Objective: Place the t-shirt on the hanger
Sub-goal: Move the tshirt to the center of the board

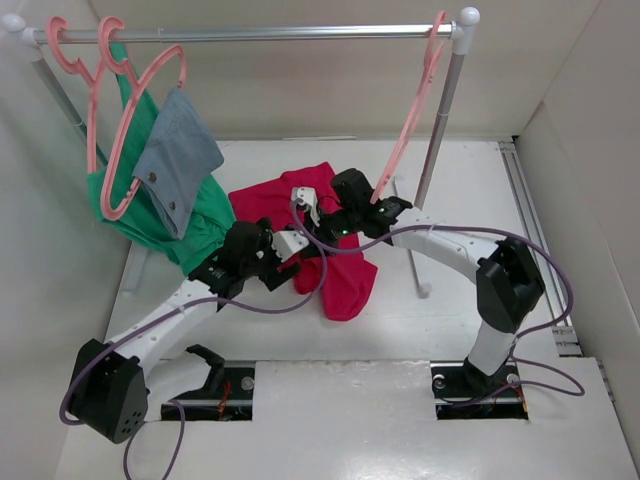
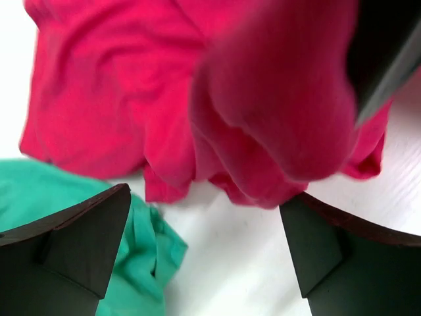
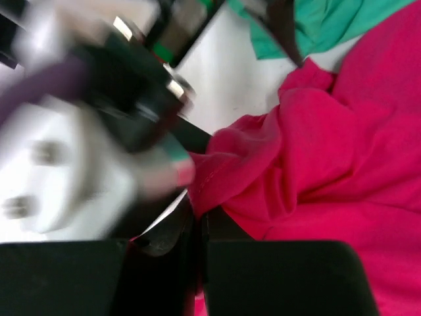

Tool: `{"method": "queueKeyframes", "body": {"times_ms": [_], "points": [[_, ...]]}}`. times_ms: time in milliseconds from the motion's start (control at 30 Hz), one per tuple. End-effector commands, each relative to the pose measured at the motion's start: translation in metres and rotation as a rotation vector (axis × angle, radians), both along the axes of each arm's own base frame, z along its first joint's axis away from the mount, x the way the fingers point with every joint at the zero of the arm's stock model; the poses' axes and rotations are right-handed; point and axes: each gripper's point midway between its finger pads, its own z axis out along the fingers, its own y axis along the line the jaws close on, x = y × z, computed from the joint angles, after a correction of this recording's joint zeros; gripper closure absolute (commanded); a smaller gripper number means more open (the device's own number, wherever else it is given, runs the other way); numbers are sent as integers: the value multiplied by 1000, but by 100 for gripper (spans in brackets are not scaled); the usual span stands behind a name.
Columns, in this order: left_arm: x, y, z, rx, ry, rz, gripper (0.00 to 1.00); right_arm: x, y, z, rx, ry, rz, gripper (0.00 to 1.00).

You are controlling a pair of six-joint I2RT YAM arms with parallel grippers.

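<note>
Leftmost, green garment (image 1: 200,222) and grey-blue cloth (image 1: 180,150) hang on pink hangers (image 1: 100,110) from rail (image 1: 280,33). Left gripper (image 2: 205,197) released, fingers wide apart, close over t-shirt (image 1: 345,278) fold. T-shirt crumpled on table (image 1: 450,320) mid-scene, just beside green garment. Right gripper (image 3: 197,230) clenched, pinching t-shirt edge. Hanger (image 1: 410,130) hooked on rail's right end.

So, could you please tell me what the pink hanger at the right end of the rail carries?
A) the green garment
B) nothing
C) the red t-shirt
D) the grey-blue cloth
B: the hanger hangs bare from the rail, while the t-shirt lies crumpled on the table.
</note>
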Motion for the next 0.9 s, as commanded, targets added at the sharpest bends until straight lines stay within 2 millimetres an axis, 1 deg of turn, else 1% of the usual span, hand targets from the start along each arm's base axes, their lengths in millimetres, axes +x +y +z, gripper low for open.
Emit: {"method": "queueKeyframes", "body": {"times_ms": [0,33,67,100,133,200,233,267,333,367,400,433,467,500,533,567,600,667,700,733,767,800,833,867], "points": [[17,-29,43,-153,-94,-38,6,-26,17,28,108,24,133,100],[17,-32,42,-162,-90,-52,6,-28,15,28,106,35,128,100],[15,-35,42,-170,-85,-66,6,-28,16,34,120,26,125,100],[10,-42,43,-194,-70,-109,6,-26,16,32,117,20,117,100],[2,-46,39,-202,-36,-140,6,-23,13,36,124,20,103,100],[-9,-54,36,-215,-6,-217,6,-15,12,39,132,10,78,100],[-19,-63,39,-248,10,-289,6,-14,12,38,127,18,65,100],[-25,-66,43,-257,9,-327,6,-9,9,38,127,18,54,100],[-32,-70,42,-273,5,-374,2,-6,7,38,126,25,41,100],[-24,-74,49,-295,-41,-355,2,-6,7,38,126,25,41,100],[-19,-73,51,-308,-58,-318,2,-6,7,38,126,25,41,100],[-11,-71,48,-314,-64,-274,2,-7,6,43,134,18,42,100],[4,-67,53,-324,-101,-195,13,-7,6,43,134,17,42,100],[12,-65,46,-313,-91,-156,24,-8,5,48,141,10,42,100],[18,-62,44,-301,-103,-129,35,-8,3,49,140,2,35,100],[21,-60,46,-296,-118,-111,46,-9,2,45,132,11,34,100],[20,-58,41,-281,-119,-118,61,-8,1,48,135,-1,25,100],[18,-58,41,-266,-134,-141,77,-4,-6,37,120,13,5,100],[16,-57,38,-259,-119,-140,88,-4,-6,37,120,13,5,100],[13,-55,36,-254,-109,-139,100,0,-11,36,114,20,-19,100],[11,-54,33,-247,-94,-138,100,4,-16,29,99,38,-46,100],[13,-51,34,-229,-99,-129,100,9,-20,24,85,36,-72,100],[11,-47,30,-202,-78,-123,100,18,-25,18,60,37,-127,100],[8,-45,29,-188,-73,-129,100,27,-37,12,42,44,-180,100]]}}
